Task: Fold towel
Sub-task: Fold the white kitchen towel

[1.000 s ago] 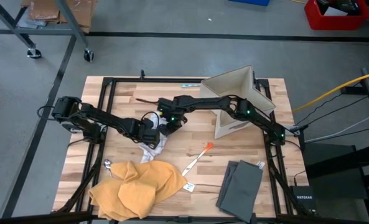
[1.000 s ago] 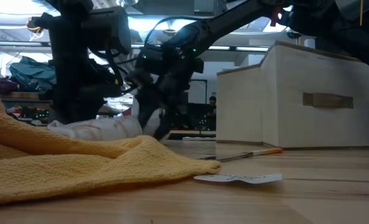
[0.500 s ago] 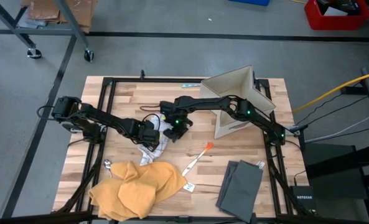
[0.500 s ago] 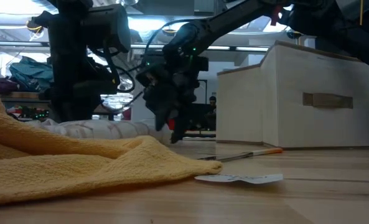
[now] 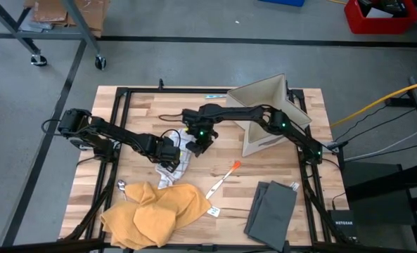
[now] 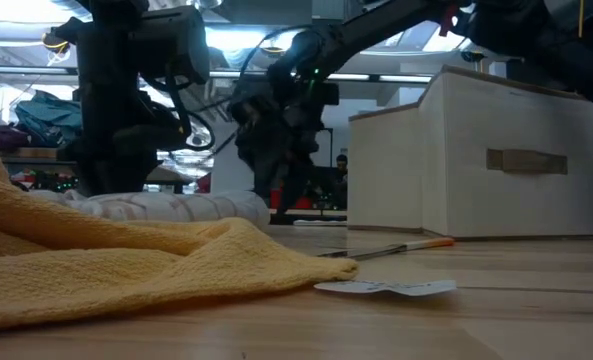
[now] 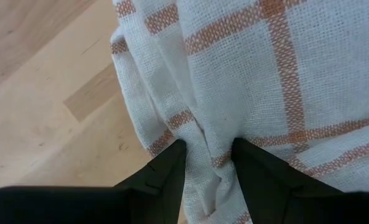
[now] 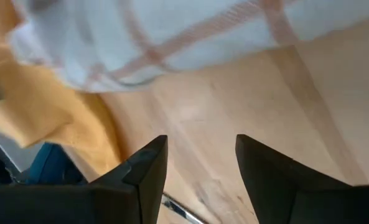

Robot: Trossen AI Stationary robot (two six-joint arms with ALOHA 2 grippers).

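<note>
Pinching a bunched fold of the towel (image 7: 246, 74), your left gripper (image 7: 208, 163) pins limp, light cloth against the table. Right gripper (image 8: 200, 165) hovers just beside it, jaws apart and empty. Grab a free corner, since it will sag.

Towel (image 7: 277, 81) cropped at frame edges

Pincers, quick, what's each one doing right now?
Left pincer: closed on a fold of the white checked towel.
Right pincer: open, holding nothing, raised above the table.
</note>
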